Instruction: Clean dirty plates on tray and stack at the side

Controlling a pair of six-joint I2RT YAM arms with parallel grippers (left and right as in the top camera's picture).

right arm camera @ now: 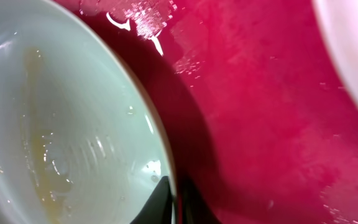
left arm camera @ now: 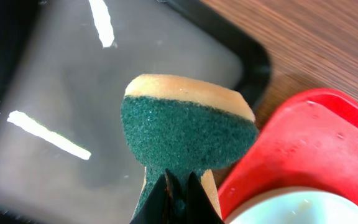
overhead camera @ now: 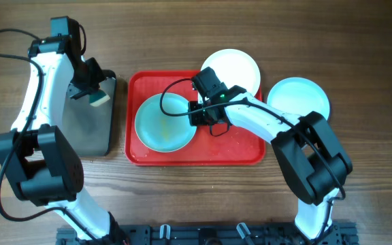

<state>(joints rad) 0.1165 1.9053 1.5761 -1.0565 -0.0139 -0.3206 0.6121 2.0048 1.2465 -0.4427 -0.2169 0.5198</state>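
A pale aqua plate with yellowish smears lies on the left half of the red tray. My right gripper is shut on that plate's right rim; the right wrist view shows the fingers pinching the rim of the plate over the tray. A white plate lies at the tray's top right edge. A second aqua plate lies on the table to the right. My left gripper is shut on a green and yellow sponge above the dark metal tray.
The dark metal tray lies left of the red tray, close beside it. The red tray's corner and the aqua plate's edge show in the left wrist view. Water drops speckle the red tray's floor.
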